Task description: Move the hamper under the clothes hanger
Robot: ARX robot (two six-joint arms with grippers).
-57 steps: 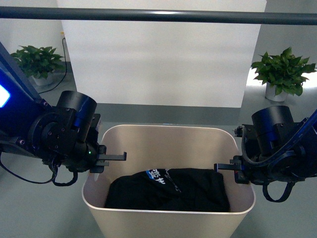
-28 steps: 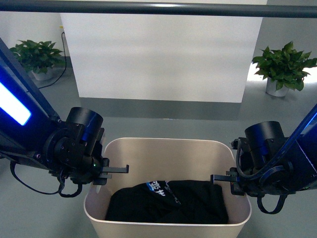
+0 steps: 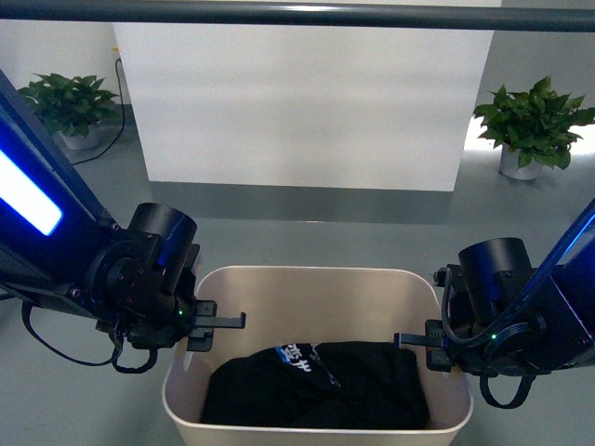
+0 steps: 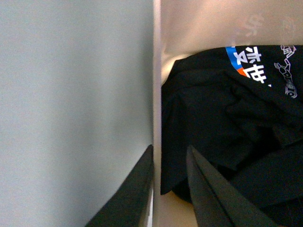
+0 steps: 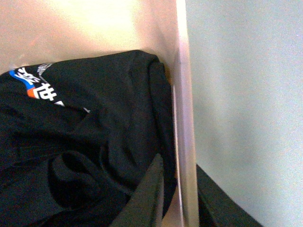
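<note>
In the front view the hamper stands on the grey floor, low and centred between my arms, with a black garment heaped inside. The clothes hanger shows as a bar across the very top. My left tool is at one short end and my right tool at the other.

At my left wrist, the tool straddles the hamper's wall, one finger outside and one inside (a sliver of gap beside the inner one). I cannot tell whether it pinches.

At my right wrist it is the same straddle, and again I cannot tell.
</note>
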